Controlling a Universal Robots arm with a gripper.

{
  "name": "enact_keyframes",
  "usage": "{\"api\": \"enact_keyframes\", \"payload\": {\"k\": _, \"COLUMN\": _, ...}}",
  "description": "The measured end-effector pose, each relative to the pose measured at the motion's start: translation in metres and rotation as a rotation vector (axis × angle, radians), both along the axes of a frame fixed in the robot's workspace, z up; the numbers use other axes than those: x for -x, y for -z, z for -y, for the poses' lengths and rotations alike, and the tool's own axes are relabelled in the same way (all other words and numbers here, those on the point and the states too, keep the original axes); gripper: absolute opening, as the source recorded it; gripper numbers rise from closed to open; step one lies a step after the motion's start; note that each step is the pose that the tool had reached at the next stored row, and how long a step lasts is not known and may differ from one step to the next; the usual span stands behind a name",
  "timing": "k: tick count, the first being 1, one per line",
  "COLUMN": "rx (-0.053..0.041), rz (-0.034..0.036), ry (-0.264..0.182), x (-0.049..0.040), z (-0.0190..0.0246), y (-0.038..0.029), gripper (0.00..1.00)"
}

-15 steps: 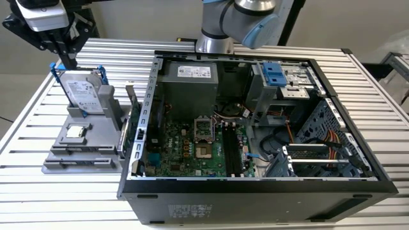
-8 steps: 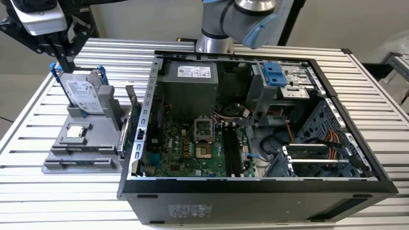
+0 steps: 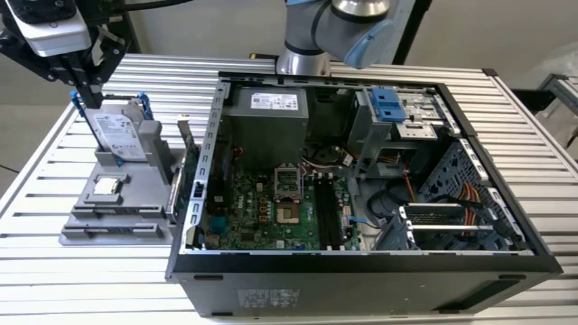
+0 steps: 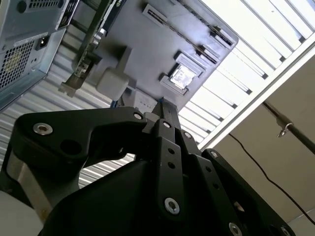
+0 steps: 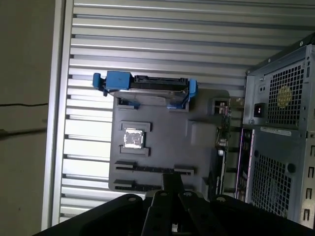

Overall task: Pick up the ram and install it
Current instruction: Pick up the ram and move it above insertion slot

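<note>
The ram stands in the fixture's two long slots. In the exterior view my gripper [image 3: 89, 93] hangs at the exterior view's far left, just above the top edge of the silver hard drive [image 3: 120, 137]. Its fingers are pressed together with nothing between them. The hard drive stands upright in a grey fixture [image 3: 91, 230] beside the open computer case [image 3: 361, 264]. Both wrist views look down past the shut fingertips [image 5: 172, 181] [image 4: 165, 111] onto the fixture [image 5: 197, 147] [image 4: 147, 44] and its two long slots [image 5: 152, 169]. The motherboard [image 3: 262, 210] lies in the case with dark memory slots [image 3: 327, 211].
A small square silver chip [image 3: 108, 184] [image 5: 133, 138] [image 4: 180, 76] rests in the fixture. At the fixture's case-side edge a green card with a metal bracket [image 3: 185, 145] [image 5: 222, 123] stands on end. The slatted metal table [image 3: 542, 156] runs on well behind the hard drive.
</note>
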State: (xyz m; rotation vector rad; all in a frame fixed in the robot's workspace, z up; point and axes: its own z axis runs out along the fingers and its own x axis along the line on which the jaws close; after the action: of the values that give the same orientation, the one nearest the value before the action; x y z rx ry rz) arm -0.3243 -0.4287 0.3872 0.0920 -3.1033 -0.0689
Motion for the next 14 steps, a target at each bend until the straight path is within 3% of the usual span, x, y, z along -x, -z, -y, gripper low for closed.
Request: {"api": "enact_keyframes", "payload": {"k": 14, "rx": 0.0, "rz": 0.0, "ry": -0.017, "x": 0.0014, "z": 0.0216, "y": 0.0003, "gripper": 0.0}}
